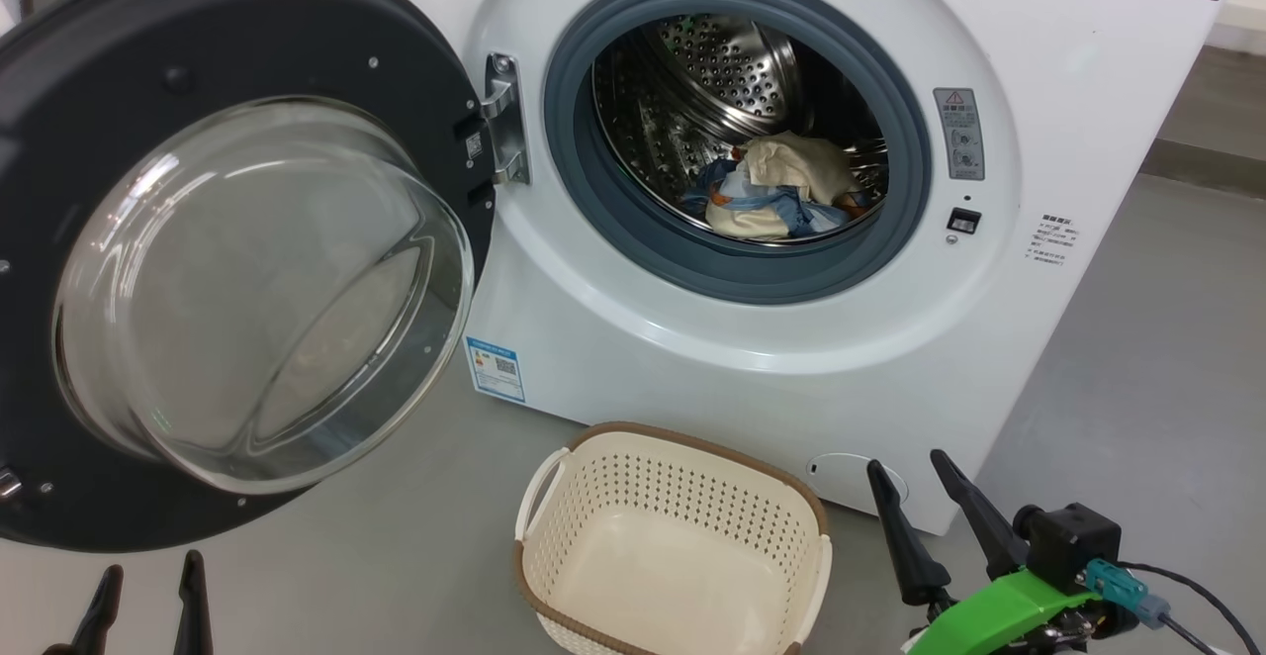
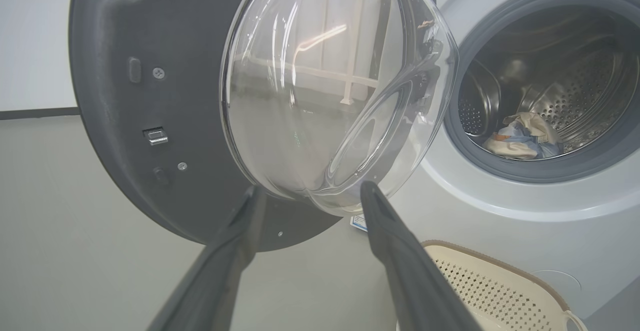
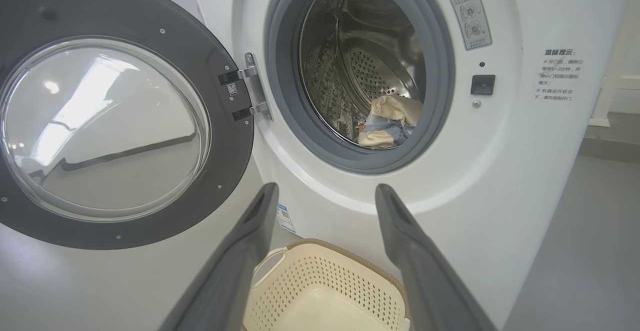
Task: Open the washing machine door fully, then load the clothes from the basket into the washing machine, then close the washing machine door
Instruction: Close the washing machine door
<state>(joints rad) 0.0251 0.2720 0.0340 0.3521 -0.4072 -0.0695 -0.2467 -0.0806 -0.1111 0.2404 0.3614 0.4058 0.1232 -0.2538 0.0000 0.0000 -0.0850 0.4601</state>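
Note:
The washing machine (image 1: 771,338) stands with its door (image 1: 237,249) swung wide open to the left, the glass bowl bulging toward me. The clothes (image 1: 781,195), blue and cream, lie inside the steel drum; they also show in the wrist views (image 2: 522,138) (image 3: 390,123). On the floor before the machine sits the cream basket (image 1: 673,546) with nothing in it. My left gripper (image 1: 148,586) is open at the lower left, below the door; its fingers point at the glass bowl (image 2: 325,101). My right gripper (image 1: 925,497) is open at the lower right, beside the basket (image 3: 325,291).
Grey floor (image 1: 1137,358) stretches right of the machine and left of the basket. The open door fills the left side at gripper height. A round lower flap (image 1: 841,477) sits just behind the right fingers. A white wall base (image 3: 615,101) stands at the far right.

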